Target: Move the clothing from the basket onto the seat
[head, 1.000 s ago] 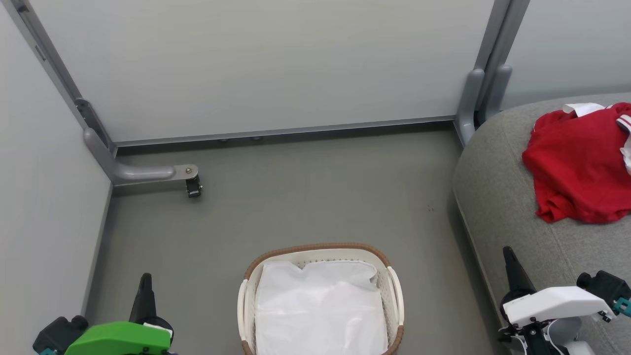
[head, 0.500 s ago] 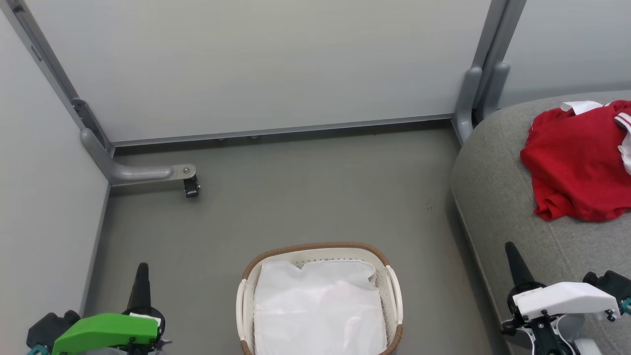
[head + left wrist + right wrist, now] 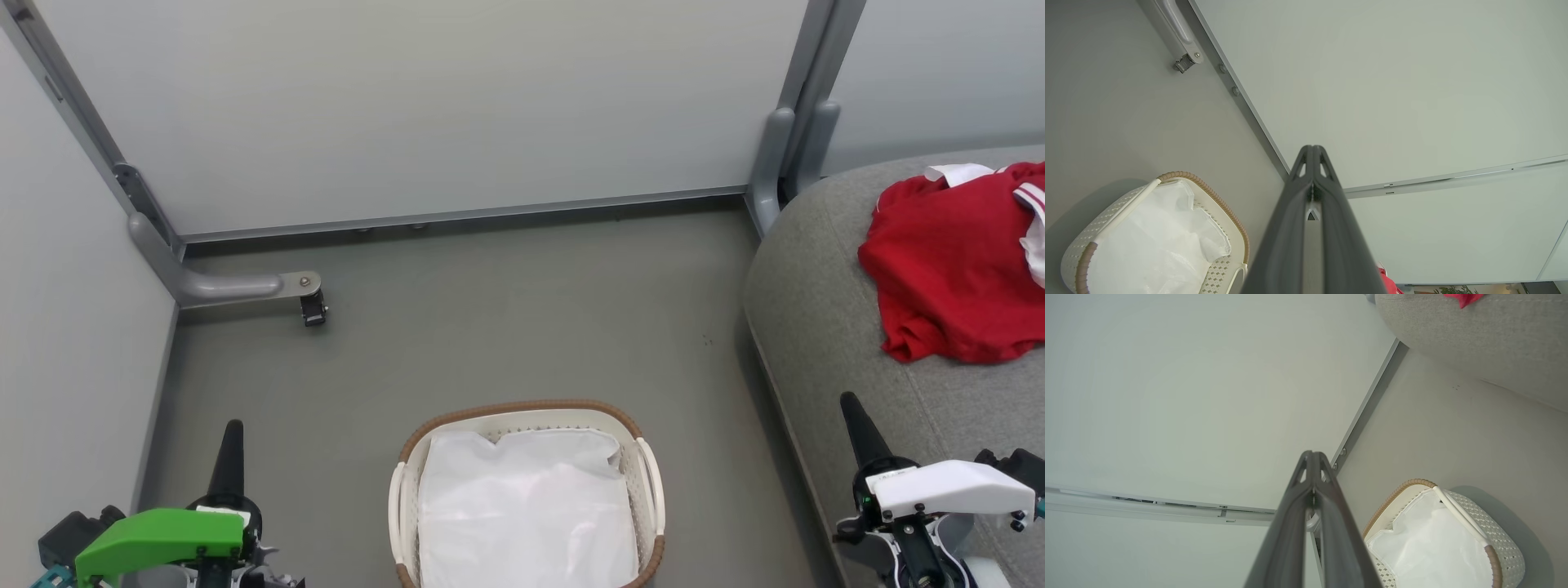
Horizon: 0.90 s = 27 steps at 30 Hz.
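Lower left: left end effector (image 3: 232, 433) clenched tight. Bottom centre: basket (image 3: 522, 407) on the floor (image 3: 506, 310), white lining (image 3: 526, 506) showing inside. Lower right: right end effector (image 3: 851, 406) clenched likewise. Upper right: red clothing (image 3: 947, 269) heaped on the grey seat (image 3: 824, 327).

No words, numbers or signs can be read in any of the views. No label or brand mark is clear enough to make out.
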Motion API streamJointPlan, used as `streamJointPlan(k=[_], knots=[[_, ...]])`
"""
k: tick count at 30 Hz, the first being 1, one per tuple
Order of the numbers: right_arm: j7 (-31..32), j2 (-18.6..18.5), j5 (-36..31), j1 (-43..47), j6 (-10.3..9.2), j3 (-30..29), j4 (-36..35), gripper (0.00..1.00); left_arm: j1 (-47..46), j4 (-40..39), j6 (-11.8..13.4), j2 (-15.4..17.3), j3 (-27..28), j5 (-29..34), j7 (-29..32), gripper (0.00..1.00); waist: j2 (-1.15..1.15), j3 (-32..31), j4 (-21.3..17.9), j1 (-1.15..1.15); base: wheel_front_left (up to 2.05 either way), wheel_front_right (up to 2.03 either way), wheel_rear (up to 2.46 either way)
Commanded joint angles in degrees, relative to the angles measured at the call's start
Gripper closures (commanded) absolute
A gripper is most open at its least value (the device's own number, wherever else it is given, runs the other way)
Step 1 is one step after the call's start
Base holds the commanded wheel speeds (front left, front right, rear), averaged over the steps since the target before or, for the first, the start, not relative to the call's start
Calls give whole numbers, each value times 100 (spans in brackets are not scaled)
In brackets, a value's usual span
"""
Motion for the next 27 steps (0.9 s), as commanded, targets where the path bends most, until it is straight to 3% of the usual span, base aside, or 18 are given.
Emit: streamJointPlan(k=[1, 27], knots=[[47, -32, 140, -110, -3, -29, -74, 100, -148, -44, -43, 19, 49, -121, 38, 100, 0, 2, -3, 0, 0, 0, 0], [366, -41, 1352, -168, -3, -174, -167, 100, -317, -113, -115, 19, 203, -1251, 364, 100, 0, 36, -68, 0, 0, 0, 0]])
